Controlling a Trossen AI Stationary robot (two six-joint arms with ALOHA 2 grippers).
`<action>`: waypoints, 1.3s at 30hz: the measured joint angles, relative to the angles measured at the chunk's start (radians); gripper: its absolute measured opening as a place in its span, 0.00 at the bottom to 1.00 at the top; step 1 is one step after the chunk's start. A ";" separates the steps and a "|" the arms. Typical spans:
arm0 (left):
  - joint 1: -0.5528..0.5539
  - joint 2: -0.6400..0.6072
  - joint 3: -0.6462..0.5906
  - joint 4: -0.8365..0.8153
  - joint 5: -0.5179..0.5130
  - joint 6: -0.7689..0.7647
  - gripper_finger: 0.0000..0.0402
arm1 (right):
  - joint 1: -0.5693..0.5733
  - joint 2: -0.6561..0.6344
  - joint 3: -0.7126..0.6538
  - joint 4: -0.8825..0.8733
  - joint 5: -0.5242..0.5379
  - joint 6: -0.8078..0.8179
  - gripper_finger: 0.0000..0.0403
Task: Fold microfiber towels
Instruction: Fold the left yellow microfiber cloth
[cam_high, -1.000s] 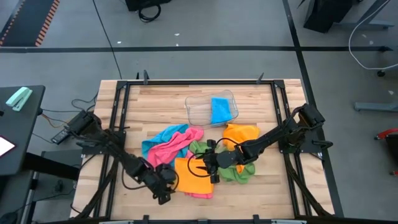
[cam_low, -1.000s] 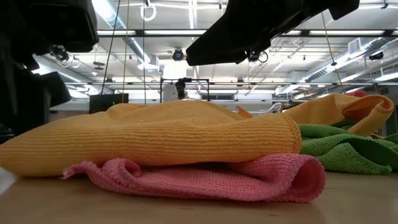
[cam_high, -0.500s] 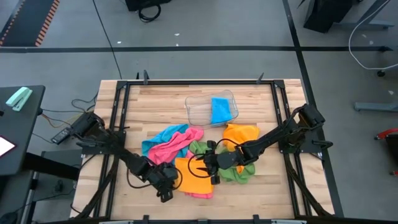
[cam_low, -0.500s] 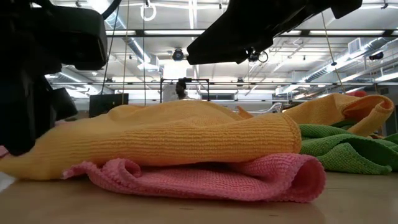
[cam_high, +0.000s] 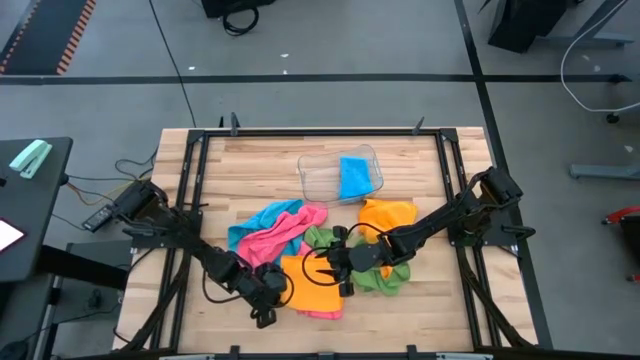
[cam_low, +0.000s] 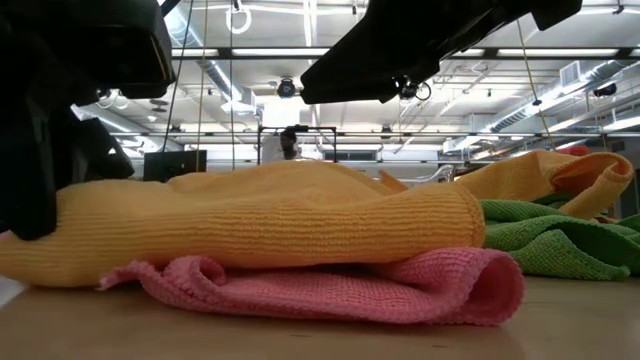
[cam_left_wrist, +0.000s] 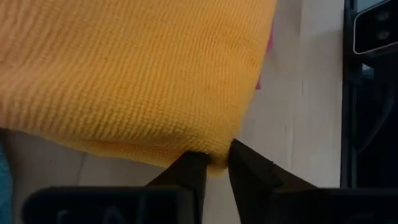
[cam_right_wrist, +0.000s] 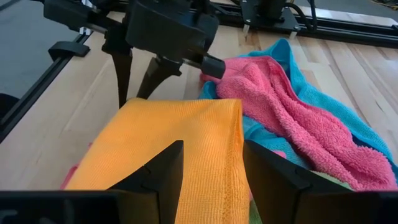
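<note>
The left gripper works on one folded orange towel (cam_high: 312, 285), which lies near the front edge of the bench (cam_high: 420, 305), about in the middle. The left gripper (cam_high: 270, 297) is at the towel's left front corner; in the left wrist view its two fingers (cam_left_wrist: 193, 167) pinch the corner of the orange cloth (cam_left_wrist: 137, 74) between them, nearly together. The right gripper (cam_high: 340, 272) is well above the same towel; in its wrist view its fingers (cam_right_wrist: 163, 163) stand apart over the cloth, one on each side of the folded edge, and they do not touch it. A pink towel (cam_low: 330, 285) lies under the orange one. A pink and blue pile (cam_high: 272, 228) lies behind, a green towel (cam_high: 385, 277) to the right, and another orange towel (cam_high: 388, 213) behind that. A blue towel (cam_high: 353, 177) sits in the clear tray (cam_high: 318, 178) near the back edge.
</note>
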 joint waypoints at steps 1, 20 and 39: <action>-0.002 0.000 0.000 0.000 0.012 0.000 0.11 | 0.000 0.000 0.000 0.000 0.000 0.000 0.43; -0.069 0.002 -0.001 -0.004 0.019 0.041 0.07 | 0.000 0.000 0.000 0.000 -0.006 0.004 0.43; -0.116 -0.039 0.076 -0.063 0.162 -0.043 0.44 | 0.077 0.092 0.002 0.195 -0.076 0.016 0.43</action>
